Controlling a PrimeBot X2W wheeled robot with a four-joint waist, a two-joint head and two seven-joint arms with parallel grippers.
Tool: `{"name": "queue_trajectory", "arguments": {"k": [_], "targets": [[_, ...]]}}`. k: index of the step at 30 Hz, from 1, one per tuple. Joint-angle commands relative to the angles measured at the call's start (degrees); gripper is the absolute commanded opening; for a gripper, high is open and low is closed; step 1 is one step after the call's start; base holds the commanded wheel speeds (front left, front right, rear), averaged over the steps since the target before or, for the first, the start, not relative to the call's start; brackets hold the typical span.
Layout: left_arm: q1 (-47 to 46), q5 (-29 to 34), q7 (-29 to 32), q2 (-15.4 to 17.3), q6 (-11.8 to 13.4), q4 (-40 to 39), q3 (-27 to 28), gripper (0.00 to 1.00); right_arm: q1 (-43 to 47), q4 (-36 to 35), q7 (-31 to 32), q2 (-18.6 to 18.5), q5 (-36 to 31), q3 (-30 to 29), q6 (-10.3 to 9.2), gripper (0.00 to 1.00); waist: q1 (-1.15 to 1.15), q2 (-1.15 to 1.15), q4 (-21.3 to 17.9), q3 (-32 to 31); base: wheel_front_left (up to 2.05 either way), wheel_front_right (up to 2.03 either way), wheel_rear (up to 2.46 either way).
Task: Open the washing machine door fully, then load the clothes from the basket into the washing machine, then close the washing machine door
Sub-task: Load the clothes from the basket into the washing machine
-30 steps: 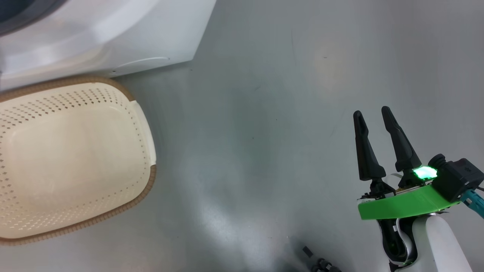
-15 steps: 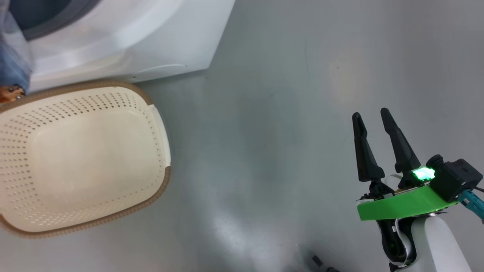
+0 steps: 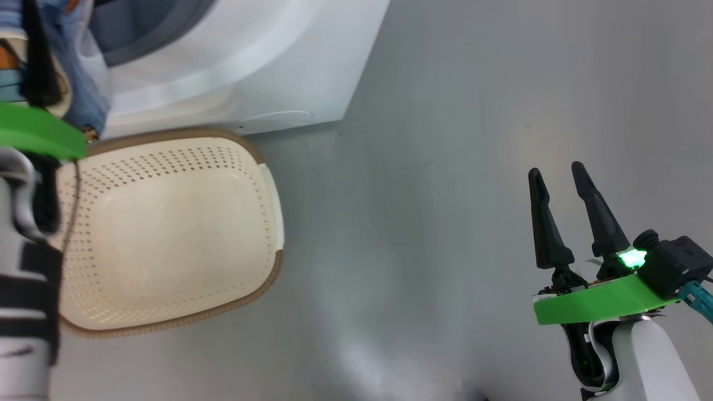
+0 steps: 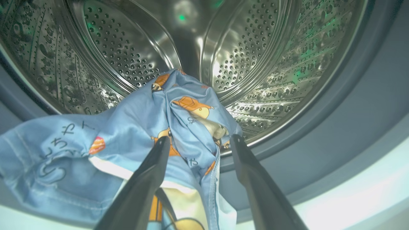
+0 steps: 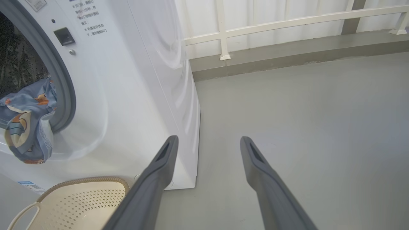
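Observation:
The washing machine stands with its mouth uncovered; its door is out of view. Light blue bear-print clothes lie over the lower lip of the steel drum, partly hanging outside. My left gripper is at the drum mouth, open, its fingers standing either side of a bunch of the fabric. The cream basket sits on the floor in front of the machine with nothing in it. My right gripper hovers open over bare floor, far to the right of the basket.
The grey floor stretches right of the machine. A white railing on a low step runs along the back. My left forearm overlaps the basket's left edge in the head view.
The head camera has turned, sliding basket and machine rightward in the picture. My left arm and the hanging clothes have come into the head view. The right gripper stays as it was.

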Motion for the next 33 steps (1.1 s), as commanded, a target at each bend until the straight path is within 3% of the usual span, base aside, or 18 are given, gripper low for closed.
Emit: {"name": "queue_trajectory", "arguments": {"k": [1, 14, 33], "targets": [[2.1, 0.6, -0.3, 1.8, -0.1, -2.2, 1.3, 1.0, 1.4, -1.1, -0.3, -0.3, -0.4, 0.8, 0.09, 1.0, 0.0, 0.0, 1.4, -1.3, 0.0, 0.0, 0.0], [15.3, 1.6, -0.3, -3.4, -0.1, -9.6, 4.4, 1.0, 3.3, -0.7, -0.3, -1.4, -1.1, -1.0, 0.09, 1.0, 0.0, 0.0, 6.2, -5.0, 0.0, 0.0, 0.0], [33.7, 3.2, -0.3, -4.9, -0.1, -20.8, 7.8, 1.0, 6.7, -0.6, -0.3, -3.7, -0.7, -2.3, 0.09, 1.0, 0.0, 0.0, 9.3, -8.8, 0.0, 0.0, 0.0]]}}
